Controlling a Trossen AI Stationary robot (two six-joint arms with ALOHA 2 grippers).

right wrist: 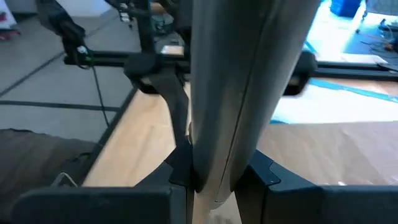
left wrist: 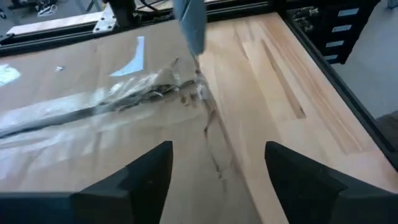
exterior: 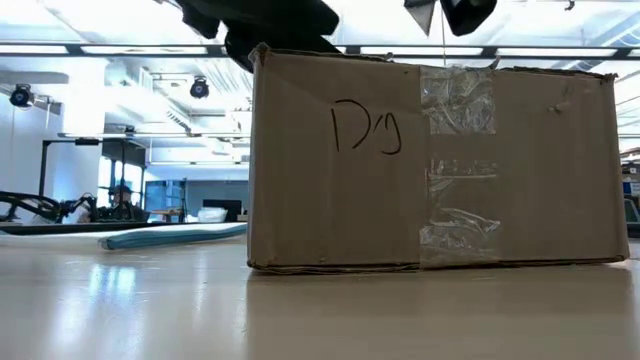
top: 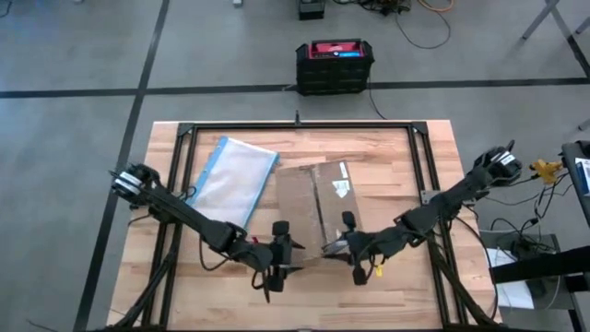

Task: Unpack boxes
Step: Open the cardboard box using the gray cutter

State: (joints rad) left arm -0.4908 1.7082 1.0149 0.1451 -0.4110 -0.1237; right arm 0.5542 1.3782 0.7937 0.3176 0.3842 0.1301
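Observation:
The brown cardboard box [top: 313, 207] stands closed on the table's middle, with clear tape [left wrist: 124, 93] along its top seam and down its near face [exterior: 455, 170]. My left gripper [left wrist: 217, 149] hovers open over the box's top at its near edge [top: 284, 247], with nothing between its fingers. Beside it my right gripper [top: 334, 247] is shut on a long grey tool [right wrist: 242, 81]. The tool [left wrist: 189, 25] slants down to the crumpled tape at the box's edge. My right gripper pinches the grey tool between its two fingers, and the tool runs on forward past the fingertips. Its far tip [left wrist: 199, 71] comes down on the crumpled tape at the top's edge; whether it touches, I cannot tell.
A clear, blue-edged plastic bag [top: 235, 180] lies flat on the table left of the box, also seen low at the left [exterior: 170, 235]. A black crate with a red top [top: 334, 65] stands on the floor beyond the far edge. A black frame [top: 433, 184] rims the table.

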